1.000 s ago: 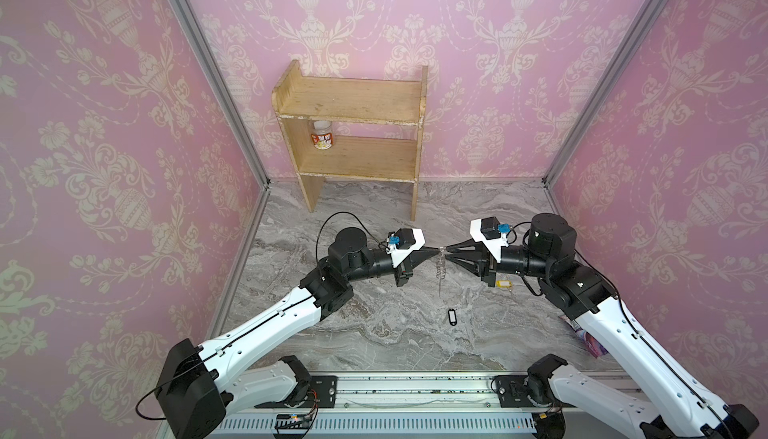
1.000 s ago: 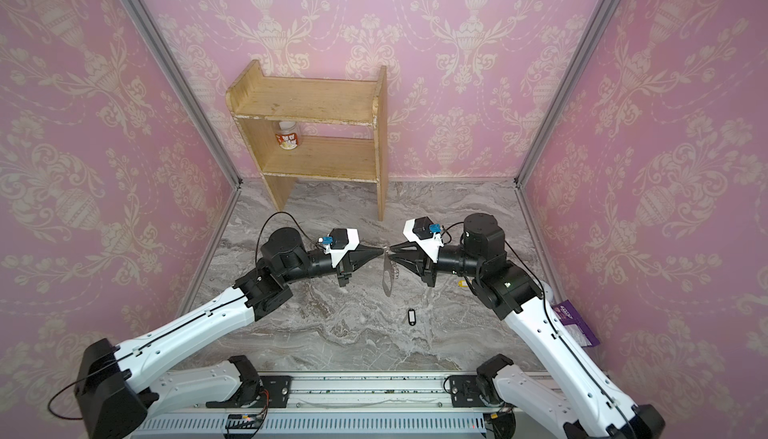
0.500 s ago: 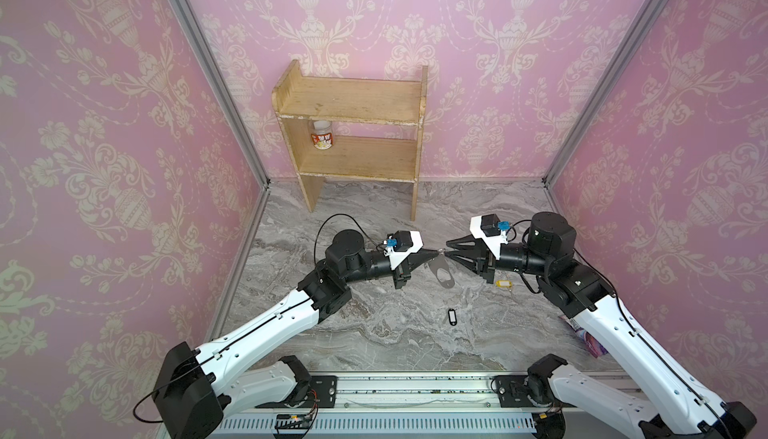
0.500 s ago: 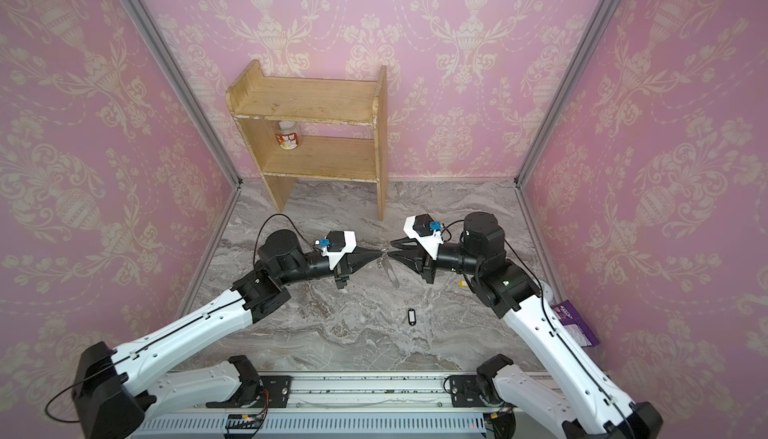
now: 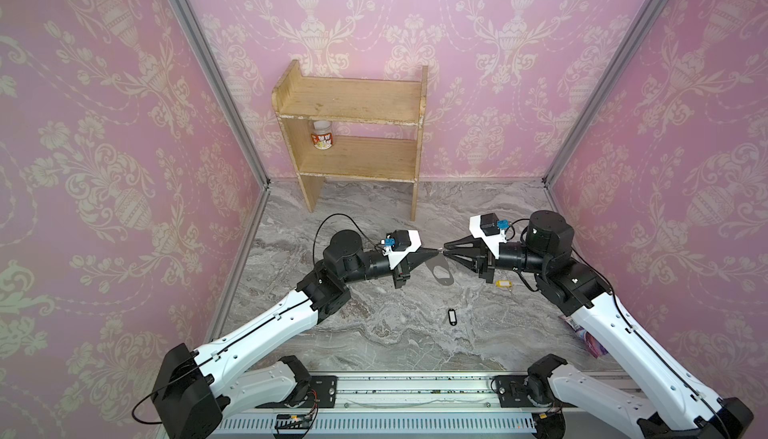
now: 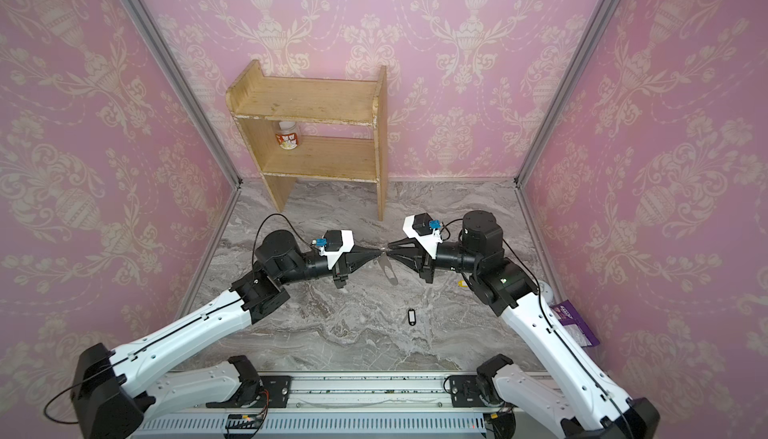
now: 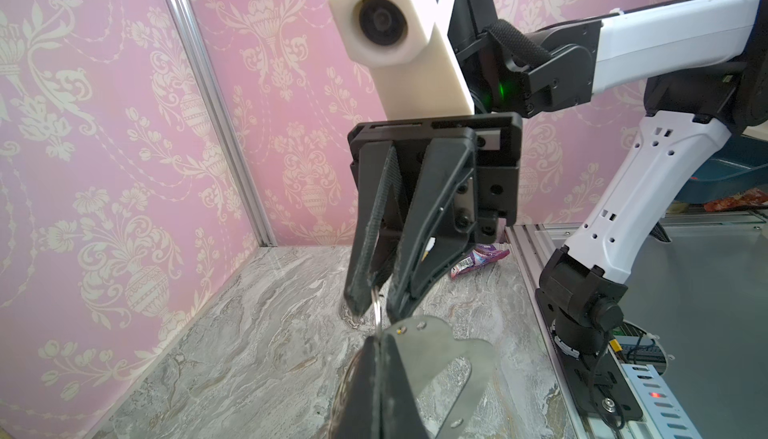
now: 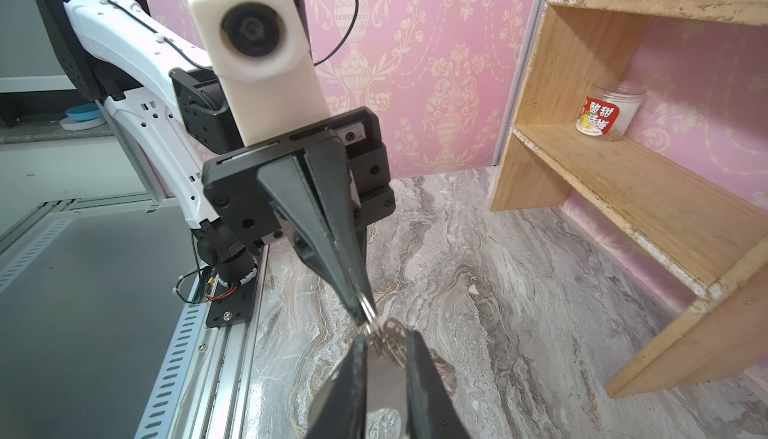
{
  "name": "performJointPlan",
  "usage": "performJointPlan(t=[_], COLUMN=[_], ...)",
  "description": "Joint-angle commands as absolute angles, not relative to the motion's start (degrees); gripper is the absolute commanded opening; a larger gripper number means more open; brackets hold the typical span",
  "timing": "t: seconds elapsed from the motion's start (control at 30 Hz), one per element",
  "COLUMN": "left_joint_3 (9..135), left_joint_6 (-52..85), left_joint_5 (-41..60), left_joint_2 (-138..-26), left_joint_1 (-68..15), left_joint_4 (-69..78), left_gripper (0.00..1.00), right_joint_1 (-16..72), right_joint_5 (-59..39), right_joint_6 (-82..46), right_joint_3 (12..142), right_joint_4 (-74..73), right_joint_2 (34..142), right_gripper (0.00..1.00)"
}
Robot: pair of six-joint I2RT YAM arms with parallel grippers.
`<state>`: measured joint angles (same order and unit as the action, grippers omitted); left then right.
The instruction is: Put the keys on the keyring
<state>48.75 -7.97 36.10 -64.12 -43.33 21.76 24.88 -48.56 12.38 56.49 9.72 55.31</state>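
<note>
Left pincer [image 5: 435, 252]: I see it clenched on the flat grey half-oval keyring [image 5: 439, 271].
Right pincer [image 5: 445, 250]: parted, straddling a split ring [image 7: 376, 304].

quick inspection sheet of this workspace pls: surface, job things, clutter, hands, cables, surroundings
surface: grey marbled tabletop, no spills seen
job's things: keyring hangs from the left hand by its ringed edge; yellow key lies on the table by the right arm; black key lies nearer the front; neither is on a ring
clutter: purple wrapper at the table's right edge
hands: left hand shut on the keyring; right hand slightly open around a split ring, tip to tip with the left
cables: black cable loops above the left arm
surroundings: wooden shelf at the back wall, jar on its lower board; pink patterned walls
</note>
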Motion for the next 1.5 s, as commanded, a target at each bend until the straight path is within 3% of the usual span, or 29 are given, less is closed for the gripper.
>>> performJointPlan(t=[0.0, 0.37, 0.5, 0.57, 0.6, 0.67, 0.97, 1.2, 1.47], left_joint_3=[48.7, 48.6, 48.2, 47.7, 47.6, 47.8, 58.7, 62.0, 60.7], left_joint_6=[-6.4, -5.4, -4.5, -3.6, -3.3, -4.7, -9.8, -10.9, -9.6], left_joint_5=[38.3, 38.1, 36.6, 35.0, 34.1, 33.0, 34.5, 36.3, 37.1], left_joint_2=[-63.5, -64.2, -64.1, -63.5, -63.0, -61.3, -61.3, -63.8, -65.5], left_joint_1=[-43.5, -43.5, -43.5, -43.4, -43.4, -43.5, -43.3, -43.3, -43.3], left_joint_4=[24.3, 24.4, 24.3, 24.1, 23.3, 19.1, -6.6, -9.0, -5.1], left_gripper=[0.0, 0.0, 0.23, 0.5, 0.58, 0.65, 0.68, 0.64, 0.55], right_joint_1=[24.8, 24.8, 24.8, 24.8, 24.8, 24.8, 28.4, 33.6, 34.4], right_joint_5=[-50.7, -51.1, -50.2, -48.9, -48.2, -45.5, -34.4, -26.0, -26.2], right_joint_6=[12.2, 11.7, 12.7, 14.2, 15.4, 18.0, 26.7, 29.9, 30.3], right_joint_3=[56.9, 56.9, 57.7, 59.1, 60.1, 62.9, 76.3, 83.6, 85.7], right_joint_4=[10.1, 10.5, 12.6, 15.9, 18.5, 24.6, 44.8, 53.2, 53.2], right_joint_2=[55.4, 54.6, 54.3, 54.4, 54.7, 55.6, 61.9, 66.5, 66.9], right_gripper=[0.16, 0.0, 0.0, 0.0, 0.0, 0.0, 0.0, 0.0, 0.0])
